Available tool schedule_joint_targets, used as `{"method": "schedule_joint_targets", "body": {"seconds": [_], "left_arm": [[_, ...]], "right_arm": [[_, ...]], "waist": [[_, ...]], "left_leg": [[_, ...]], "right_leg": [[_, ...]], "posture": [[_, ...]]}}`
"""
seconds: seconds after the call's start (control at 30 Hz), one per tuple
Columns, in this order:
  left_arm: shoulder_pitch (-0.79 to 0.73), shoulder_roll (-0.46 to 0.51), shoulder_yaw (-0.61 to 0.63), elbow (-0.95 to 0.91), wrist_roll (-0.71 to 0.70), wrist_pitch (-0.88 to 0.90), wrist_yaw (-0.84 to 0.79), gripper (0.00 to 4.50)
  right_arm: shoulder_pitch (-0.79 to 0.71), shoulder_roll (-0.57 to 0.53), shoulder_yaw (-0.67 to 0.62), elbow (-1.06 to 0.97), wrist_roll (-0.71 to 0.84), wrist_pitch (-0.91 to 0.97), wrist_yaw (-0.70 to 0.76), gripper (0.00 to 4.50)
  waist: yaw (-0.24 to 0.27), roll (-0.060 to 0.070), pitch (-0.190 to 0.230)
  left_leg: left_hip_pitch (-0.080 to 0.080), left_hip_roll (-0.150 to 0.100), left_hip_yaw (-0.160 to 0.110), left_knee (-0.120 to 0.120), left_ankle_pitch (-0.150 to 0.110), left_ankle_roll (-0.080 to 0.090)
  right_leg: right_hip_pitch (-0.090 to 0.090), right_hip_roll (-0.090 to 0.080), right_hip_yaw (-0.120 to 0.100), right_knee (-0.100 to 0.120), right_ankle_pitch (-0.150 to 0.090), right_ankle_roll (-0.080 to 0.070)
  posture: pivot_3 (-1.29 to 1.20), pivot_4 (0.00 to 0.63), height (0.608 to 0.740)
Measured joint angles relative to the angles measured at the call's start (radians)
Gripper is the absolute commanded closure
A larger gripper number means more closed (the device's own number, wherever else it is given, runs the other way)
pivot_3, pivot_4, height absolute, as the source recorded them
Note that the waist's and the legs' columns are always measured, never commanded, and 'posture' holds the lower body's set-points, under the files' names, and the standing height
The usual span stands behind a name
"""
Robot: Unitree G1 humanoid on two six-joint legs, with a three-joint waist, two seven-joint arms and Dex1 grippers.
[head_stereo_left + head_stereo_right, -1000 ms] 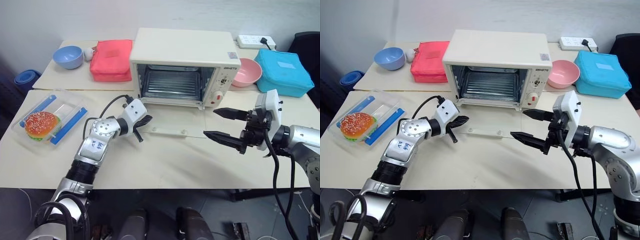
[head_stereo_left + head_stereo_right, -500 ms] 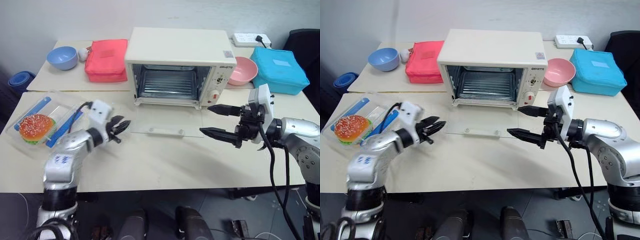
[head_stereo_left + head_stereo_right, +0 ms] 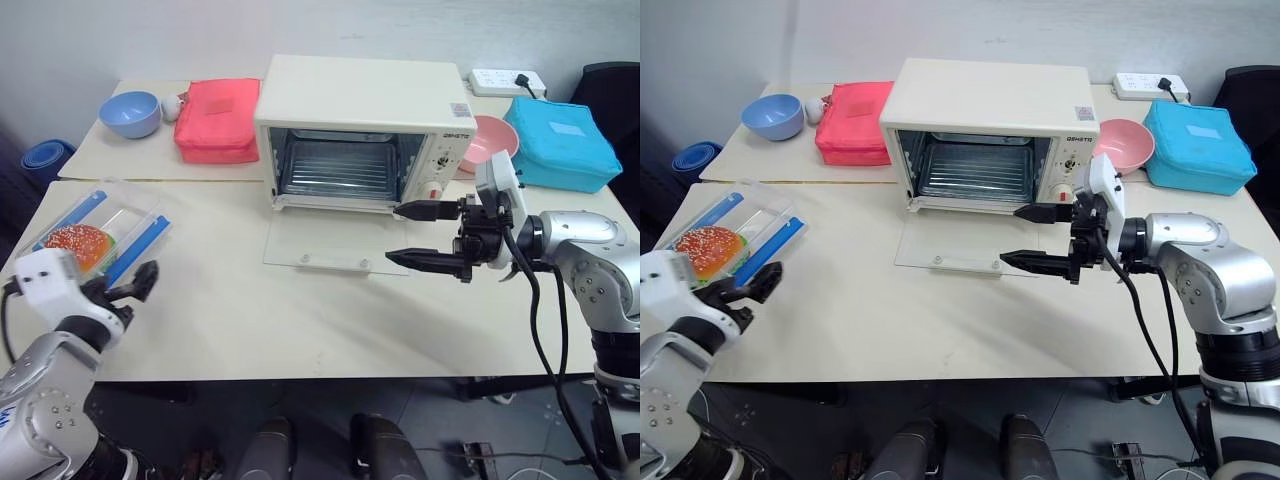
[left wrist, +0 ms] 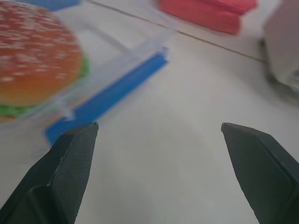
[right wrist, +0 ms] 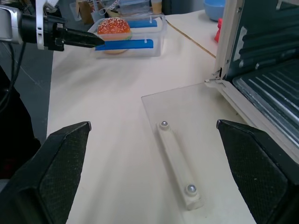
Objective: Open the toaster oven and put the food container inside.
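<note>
**Oven open, container at the left edge**

Left eye view, from left to right: the left gripper (image 3: 135, 285) hovers over the table's (image 3: 300, 330) left side, jaws spread wide and holding nothing. In the left wrist view its two black fingers (image 4: 65, 172) stand far apart, with the blue strip of the container (image 4: 88, 100) just beyond one tip and not touching it. The container (image 3: 98, 235) lies flat near the table's left edge, clear, with a blue strip along each long side and the burger (image 3: 75, 243) inside at its nearer end.

Along the far edge sit a blue bowl (image 3: 131, 113) at the far-left corner, then a pink bag (image 3: 217, 120) just beside the oven.

The oven (image 3: 362, 130) stands at the middle of the far side. Its glass door (image 3: 322, 243) is dropped fully open and lies flat on the table in front of it, handle toward the near edge; the wire rack (image 3: 335, 170) inside is bare.

Right of the door, the right gripper (image 3: 418, 235) hovers over the table and points toward the left, jaws wide and empty, its upper finger close to the oven's knob panel. Behind it a pink bowl (image 3: 484, 140) stands beside the oven, then a blue bag (image 3: 560, 140), with a power strip (image 3: 510, 82) at the far-right corner.
</note>
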Motion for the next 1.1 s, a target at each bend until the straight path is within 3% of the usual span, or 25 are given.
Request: {"method": "schedule_joint_targets", "body": {"seconds": [0.13, 0.27, 0.9, 1.0, 1.1], "left_arm": [[-0.068, 0.055, 0.142, 0.017, 0.049, 0.113, 0.021, 0.03], [-0.108, 0.105, 0.197, 0.091, 0.073, 0.141, 0.023, 0.03], [-0.224, 0.315, 0.151, 0.505, 0.230, 0.140, 0.137, 0.03], [-0.247, 0.347, 0.133, 0.599, 0.238, 0.105, 0.137, 0.60], [-0.267, 0.383, 0.101, 0.687, 0.241, 0.047, 0.137, 1.50]], "right_arm": [[-0.010, 0.010, 0.027, 0.013, -0.021, -0.015, 0.018, 0.00], [-0.009, 0.022, 0.028, 0.013, -0.030, -0.025, 0.019, 0.00], [0.072, 0.038, -0.014, -0.041, -0.038, -0.024, -0.049, 0.00], [0.091, 0.038, -0.016, -0.066, -0.036, -0.022, -0.060, 0.00], [0.098, 0.038, -0.016, -0.073, -0.034, -0.020, -0.071, 0.00]], "waist": [[-0.002, -0.001, 0.000], [-0.002, -0.002, 0.000], [-0.022, -0.004, -0.002], [-0.024, -0.004, -0.002], [-0.025, -0.004, -0.002]], "left_leg": [[0.000, 0.001, 0.000, 0.000, 0.001, -0.005], [0.000, 0.001, 0.001, 0.000, 0.001, -0.006], [0.001, 0.002, 0.001, -0.002, -0.001, -0.008], [0.001, 0.003, 0.001, -0.002, -0.001, -0.008], [0.001, 0.003, 0.001, -0.002, -0.001, -0.008]], "right_leg": [[0.000, 0.001, 0.000, 0.000, 0.000, 0.000], [0.000, 0.001, 0.000, 0.000, 0.000, 0.000], [-0.002, 0.000, 0.001, 0.000, 0.000, -0.001], [-0.002, 0.000, 0.001, 0.000, 0.000, -0.001], [-0.002, 0.000, 0.001, 0.000, 0.000, -0.001]], "posture": [[0.00, 0.150, 0.740], [0.00, 0.150, 0.740], [0.00, 0.150, 0.740], [0.00, 0.150, 0.740], [0.00, 0.150, 0.740]]}}
